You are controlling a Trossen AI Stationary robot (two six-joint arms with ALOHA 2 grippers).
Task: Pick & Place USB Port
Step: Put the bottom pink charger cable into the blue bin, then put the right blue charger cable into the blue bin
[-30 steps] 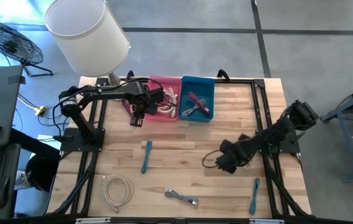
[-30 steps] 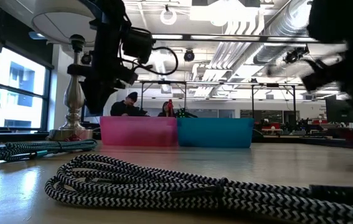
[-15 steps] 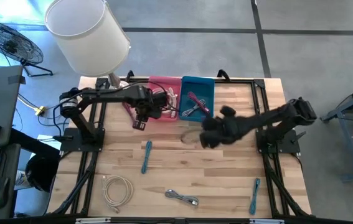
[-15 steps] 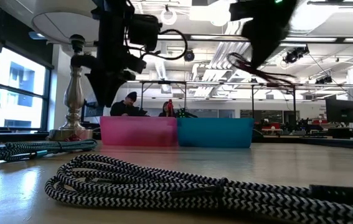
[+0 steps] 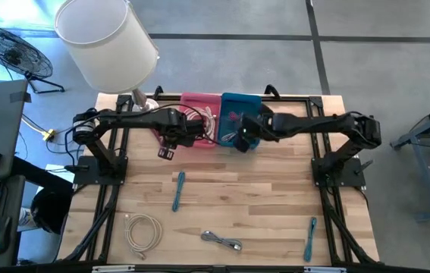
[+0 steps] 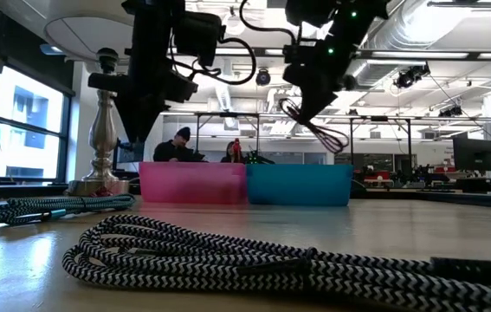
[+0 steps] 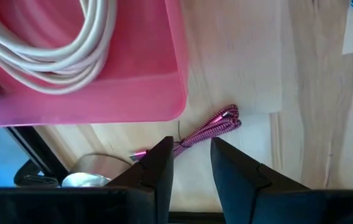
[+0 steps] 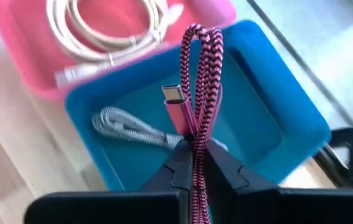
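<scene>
- Right gripper (image 8: 195, 163) over the blue plastic bin (image 5: 243, 106) — fingers pinched on a pink braided USB cable (image 8: 198, 81).
- Left gripper (image 7: 190, 163), fingers slightly apart, empty, beside the pink plastic bin (image 7: 136, 107) of coiled white cable (image 7: 51, 50).

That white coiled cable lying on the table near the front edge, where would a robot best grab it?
A guess: from straight above, pinching across the bundled strands at one side of the white coiled cable. It lies flat on the table as a loose oval loop, so the jaws could straddle the strands there; its hollow middle offers nothing to hold.
</scene>
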